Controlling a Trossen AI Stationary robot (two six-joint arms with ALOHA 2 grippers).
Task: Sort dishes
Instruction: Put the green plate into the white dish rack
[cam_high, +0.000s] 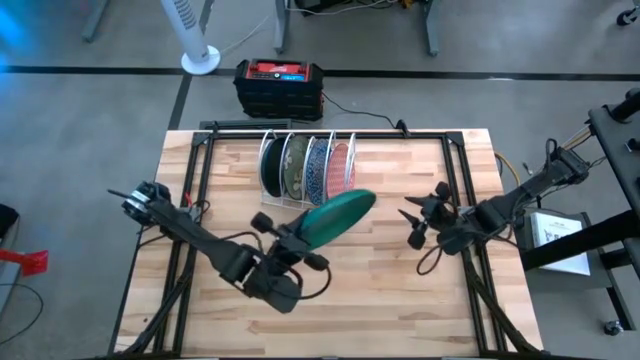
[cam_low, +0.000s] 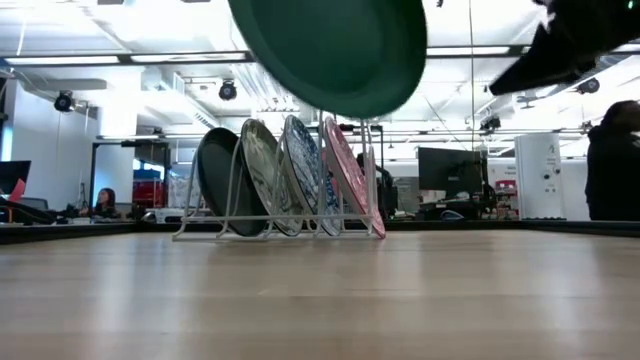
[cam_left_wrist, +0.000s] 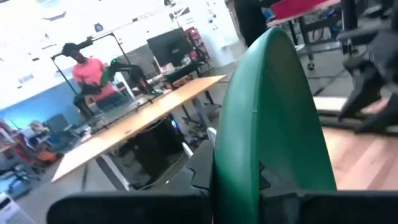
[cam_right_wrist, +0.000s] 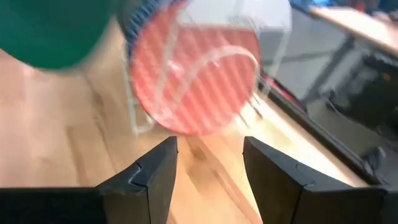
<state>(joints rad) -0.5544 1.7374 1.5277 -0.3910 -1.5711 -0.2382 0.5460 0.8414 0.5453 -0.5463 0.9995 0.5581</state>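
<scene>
While four plates stand on edge in the white wire rack (cam_high: 272, 178) at the far middle of the tabletop (cam_high: 400, 300), the fifth, the plain green plate (cam_high: 335, 216), is held in the air just in front of the rack. The left end effector (cam_high: 298, 236) is pinching that green plate by its near-left rim, with the plate tilted and its far edge close to the rack's right end. In the low view the green plate (cam_low: 335, 50) hangs above the rack, clear of the wood.

In the rack, from left to right, stand the dark teal plate (cam_high: 268, 164), the olive mottled plate (cam_high: 294, 166), the blue-and-white speckled plate (cam_high: 318, 168) and the red-and-white plate (cam_high: 341, 166). All four lean the same way in separate slots.

The right end effector (cam_high: 418, 221) sits to the right of the rack, above the tabletop, its fingers (cam_right_wrist: 155, 180) spread apart with nothing between them. It points toward the red-and-white plate.

A black case (cam_high: 280, 86) lies on the floor beyond the far edge.
</scene>
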